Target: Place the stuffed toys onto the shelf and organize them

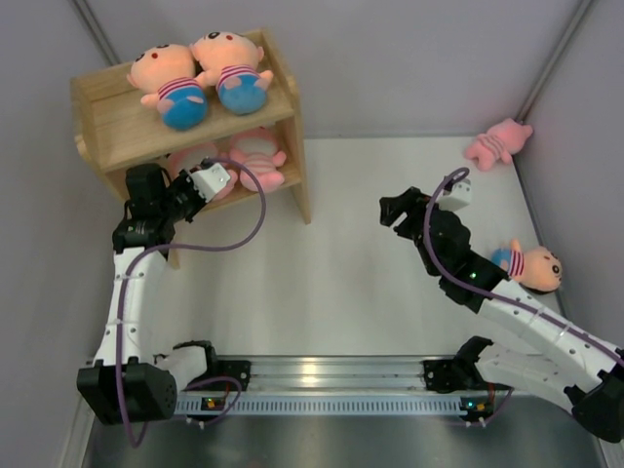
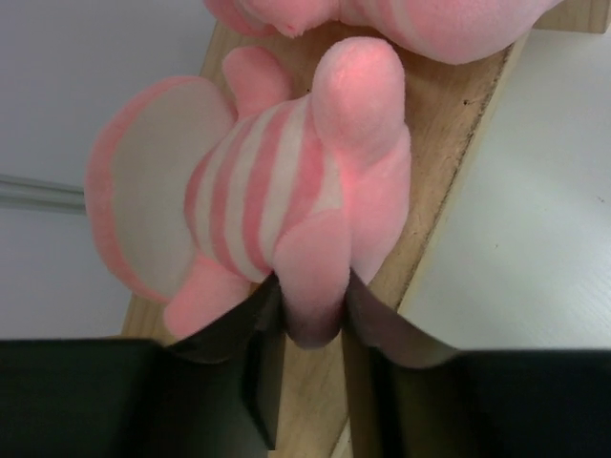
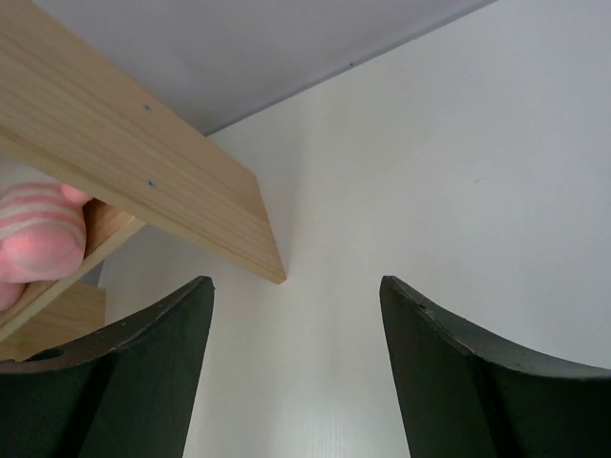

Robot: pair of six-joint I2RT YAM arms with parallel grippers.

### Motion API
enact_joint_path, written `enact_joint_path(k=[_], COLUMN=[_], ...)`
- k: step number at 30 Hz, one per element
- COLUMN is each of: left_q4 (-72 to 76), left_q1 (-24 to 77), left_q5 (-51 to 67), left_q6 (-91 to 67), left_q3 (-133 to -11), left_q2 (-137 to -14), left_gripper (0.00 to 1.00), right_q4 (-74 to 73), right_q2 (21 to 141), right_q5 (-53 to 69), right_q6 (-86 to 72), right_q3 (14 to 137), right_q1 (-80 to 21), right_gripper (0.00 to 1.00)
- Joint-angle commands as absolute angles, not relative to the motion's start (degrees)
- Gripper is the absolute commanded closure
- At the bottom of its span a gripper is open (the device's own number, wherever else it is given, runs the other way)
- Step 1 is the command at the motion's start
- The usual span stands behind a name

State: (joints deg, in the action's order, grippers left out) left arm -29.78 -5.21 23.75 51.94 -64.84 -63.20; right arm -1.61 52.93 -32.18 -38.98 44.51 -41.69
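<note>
Left gripper (image 2: 313, 322) is clamped tight on a stubby limb of a pink plush pig with a striped body (image 2: 258, 200), with the black fingers (image 2: 258, 324) squeezing in from both sides. The pig lies right at the fingertips, resting on the lower board of the small two-tier light wood shelf (image 2: 458, 124). Its round, pale, pink-rimmed end points to the left of the wrist view. Just beyond it on the same board is a second pink striped pig (image 2: 430, 24); whether the two touch is hard to tell.

From above, the left gripper (image 1: 210, 180) reaches into the lower tier at its left side, with the second pink striped pig (image 1: 258, 151) to its right. Up on the top tier, a peach big-headed plush doll in a striped shirt and blue pants (image 1: 166, 83) lies pressed against a matching second peach doll (image 1: 229, 68).

Over to the right gripper (image 3: 296, 315): jaws spread wide, nothing between them, hanging over the white table (image 3: 458, 191) and facing the shelf's side panel. In the top view this right gripper (image 1: 395, 213) is well apart from the shelf (image 1: 107, 117). A third peach doll (image 1: 534, 265) lies on the table just beside the right forearm, behind the gripper. A third pink pig (image 1: 497, 141) sits near the far right corner, well apart from both grippers.
</note>
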Motion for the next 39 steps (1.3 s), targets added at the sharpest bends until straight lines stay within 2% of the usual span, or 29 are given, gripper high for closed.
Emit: enact_joint_path(k=[1, 2, 5, 12, 15, 18, 19, 21, 25, 30, 34, 39], left_q4=[-28.73, -29.35, -31.10, -35.06, -38.48, -44.79, -46.74, -50.69, -60.62, -63.98, -64.34, -67.58], left_q1=[-5.27, -5.36, -5.27, -5.27, -5.27, -5.36, -5.36, -5.27, -5.27, -5.19, -5.27, -7.38], left_q5=[25.84, 25.67, 25.22, 24.44, 22.42, 21.01, 20.22, 19.43, 17.23, 13.28, 11.34, 15.72], left_q6=[52.82, 53.87, 54.05, 52.39, 49.14, 45.10, 43.43, 41.93, 39.99, 38.85, 36.92, 39.02], left_q3=[-66.53, -66.53, -66.53, -68.38, -68.91, -68.91, -68.91, -68.38, -66.19, -60.65, -57.05, -57.39], left_q2=[-61.27, -60.13, -57.84, -53.00, -50.55, -48.43, -46.95, -45.53, -40.36, -36.48, -36.30, -40.24], left_gripper=[0.63, 0.49, 0.40, 0.36, 0.35, 0.34, 0.33, 0.33, 0.32, 0.31, 0.31, 0.32], right_q4=[-1.49, -1.58, -2.20, -7.28, -10.54, -11.86, -12.21, -13.00, -14.06, -17.31, -21.61, -16.27], right_q2=[52.47, 52.30, 51.94, 52.03, 53.87, 59.13, 63.67, 69.05, 87.21, 107.37, 126.24, 139.54], right_q5=[-30.76, -30.67, -30.59, -30.59, -27.35, -16.47, -10.87, -7.40, -5.98, -5.80, -6.59, -7.03], right_q6=[-38.85, -38.76, -38.50, -35.08, -31.13, -28.75, -28.65, -28.65, -27.95, -28.91, -29.44, -30.23], right_q3=[44.56, 44.47, 44.65, 46.75, 49.65, 54.39, 57.62, 61.50, 76.23, 95.59, 118.14, 129.71], right_q1=[-40.34, -40.25, -39.90, -36.92, -30.34, -18.32, -11.41, -2.69, 6.56, 12.30, 15.47, 16.26], right_gripper=[0.29, 0.29, 0.28, 0.22, 0.17, 0.13, 0.12, 0.11, 0.10, 0.10, 0.10, 0.07])
